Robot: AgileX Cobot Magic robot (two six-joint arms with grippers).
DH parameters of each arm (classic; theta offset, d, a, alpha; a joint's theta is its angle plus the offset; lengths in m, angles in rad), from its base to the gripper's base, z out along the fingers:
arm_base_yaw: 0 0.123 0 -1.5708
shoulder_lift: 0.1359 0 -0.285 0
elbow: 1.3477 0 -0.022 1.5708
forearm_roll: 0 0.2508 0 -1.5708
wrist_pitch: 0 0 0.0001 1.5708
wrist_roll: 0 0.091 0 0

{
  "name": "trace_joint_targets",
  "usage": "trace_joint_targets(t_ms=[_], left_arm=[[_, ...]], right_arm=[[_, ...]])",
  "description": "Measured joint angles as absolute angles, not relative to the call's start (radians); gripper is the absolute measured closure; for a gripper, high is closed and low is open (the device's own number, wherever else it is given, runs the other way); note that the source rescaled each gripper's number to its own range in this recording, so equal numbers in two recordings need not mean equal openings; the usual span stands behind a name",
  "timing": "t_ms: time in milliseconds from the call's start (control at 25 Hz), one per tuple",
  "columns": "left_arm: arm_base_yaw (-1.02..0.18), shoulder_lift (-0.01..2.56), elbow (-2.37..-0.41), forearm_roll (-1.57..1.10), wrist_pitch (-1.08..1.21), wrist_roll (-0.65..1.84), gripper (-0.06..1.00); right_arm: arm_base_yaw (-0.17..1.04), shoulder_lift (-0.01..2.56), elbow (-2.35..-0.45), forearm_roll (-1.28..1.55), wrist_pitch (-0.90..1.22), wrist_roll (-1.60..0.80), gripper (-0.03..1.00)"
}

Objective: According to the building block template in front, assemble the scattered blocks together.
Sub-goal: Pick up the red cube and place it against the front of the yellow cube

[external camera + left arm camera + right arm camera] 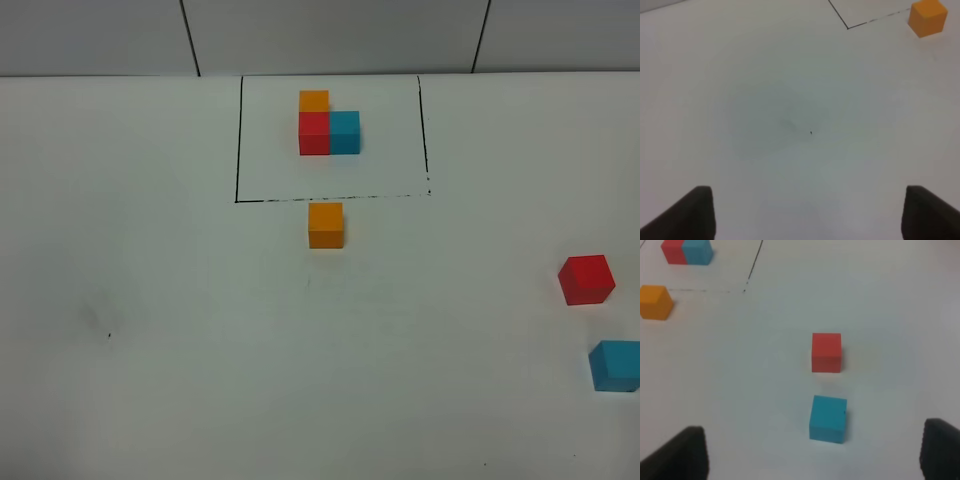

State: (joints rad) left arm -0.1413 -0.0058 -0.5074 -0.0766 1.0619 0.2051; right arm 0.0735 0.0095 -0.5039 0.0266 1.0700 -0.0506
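Hovering, our left gripper (807, 215) & right gripper (815, 455) are spread, empty. Orange cube (326, 225) near template (329, 125) = prob. anchor; red cube (586, 279), blue cube (615, 365) await pickup.

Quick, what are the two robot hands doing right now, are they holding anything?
Left gripper: open, fingers wide apart, holding nothing.
Right gripper: open, holding nothing; the blue cube lies untouched near it.
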Motion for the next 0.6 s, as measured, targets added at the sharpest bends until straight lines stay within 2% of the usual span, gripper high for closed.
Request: trace_joint_targets(t_ms=[240, 600], left_arm=[[-0.135, -0.006, -0.507, -0.078, 1.062, 0.205, 0.05], [-0.042, -0.006, -0.507, -0.119, 1.062, 0.205, 0.06]], right_arm=[[0.073, 0.009, -0.504, 0.027, 1.070, -0.051, 0.25], [0.073, 0.009, -0.504, 0.027, 1.070, -0.051, 0.25]])
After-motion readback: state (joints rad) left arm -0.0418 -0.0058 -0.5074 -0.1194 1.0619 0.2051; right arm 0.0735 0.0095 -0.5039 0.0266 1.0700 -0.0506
